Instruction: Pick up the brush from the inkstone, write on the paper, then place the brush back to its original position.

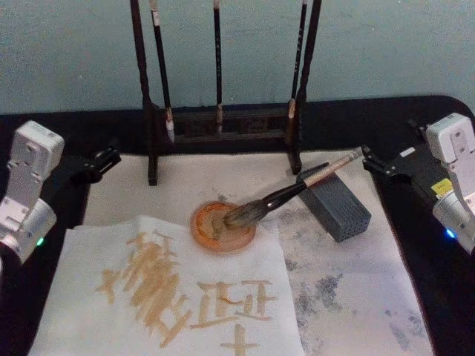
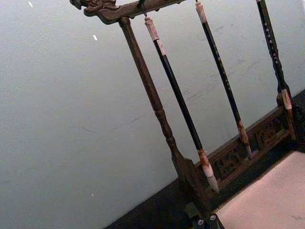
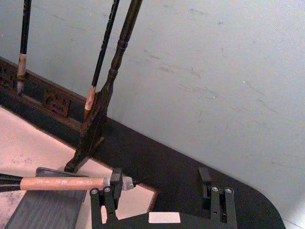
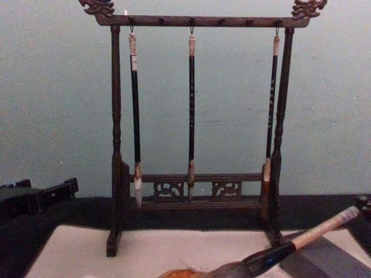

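The brush (image 1: pixel 282 196) lies slanted near the middle of the black tabletop (image 1: pixel 438 311). Its bushy grey-brown tuft rests in the round, orange-rimmed inkstone (image 1: pixel 200 230), and its pale tan handle is propped on a dark grey block (image 1: pixel 338 204). The pale tan upper handle points toward the right rear corner. In the chest view the brush (image 4: pixel 313 231) rises from the low tuft to the raised handle end.

The right pincer (image 1: pixel 369 159) sits at that handle end with its fingers spread wide. In the right wrist view the small dark end cap of the brush (image 3: pixel 62 182) lies just beside one finger (image 3: pixel 116 179).

The left pincer (image 1: pixel 110 157) hangs near the left edge, with its fingertips (image 2: pixel 199 222) wide apart.

The paper (image 1: pixel 245 259) lies flat at the front left, on a stained off-white mat (image 1: pixel 356 297), and carries tan brush strokes. A dark wooden brush rack (image 1: pixel 223 122) stands along the rear edge.
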Action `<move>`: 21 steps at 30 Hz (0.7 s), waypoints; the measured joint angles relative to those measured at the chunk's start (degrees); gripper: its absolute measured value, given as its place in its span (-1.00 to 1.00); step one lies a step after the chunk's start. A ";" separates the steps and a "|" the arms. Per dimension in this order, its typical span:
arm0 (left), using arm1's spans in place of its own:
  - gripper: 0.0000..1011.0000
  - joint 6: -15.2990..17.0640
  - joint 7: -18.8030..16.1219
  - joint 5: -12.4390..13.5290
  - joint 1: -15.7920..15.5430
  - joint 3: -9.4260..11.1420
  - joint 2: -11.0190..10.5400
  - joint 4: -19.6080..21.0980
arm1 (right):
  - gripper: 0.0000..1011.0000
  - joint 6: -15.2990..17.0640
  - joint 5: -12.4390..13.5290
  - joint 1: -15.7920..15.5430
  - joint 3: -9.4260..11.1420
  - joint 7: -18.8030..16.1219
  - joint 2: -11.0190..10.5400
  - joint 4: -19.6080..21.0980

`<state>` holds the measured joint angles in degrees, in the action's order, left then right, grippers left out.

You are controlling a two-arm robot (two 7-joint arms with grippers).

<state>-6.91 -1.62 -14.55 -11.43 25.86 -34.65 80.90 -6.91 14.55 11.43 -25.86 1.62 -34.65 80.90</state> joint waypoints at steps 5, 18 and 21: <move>0.98 0.00 0.00 0.00 0.00 0.00 0.00 0.00 | 0.99 0.00 0.00 0.00 0.00 0.00 0.00 0.00; 0.98 0.00 0.00 0.00 0.00 0.00 0.00 0.00 | 0.99 0.00 0.00 0.00 0.00 0.00 0.00 0.00; 0.98 0.00 0.00 0.00 0.00 0.00 0.00 0.00 | 0.99 0.00 0.00 0.00 0.00 0.00 0.00 0.00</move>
<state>-6.91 -1.62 -14.55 -11.43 25.86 -34.65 80.90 -6.91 14.55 11.43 -25.86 1.62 -34.64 80.90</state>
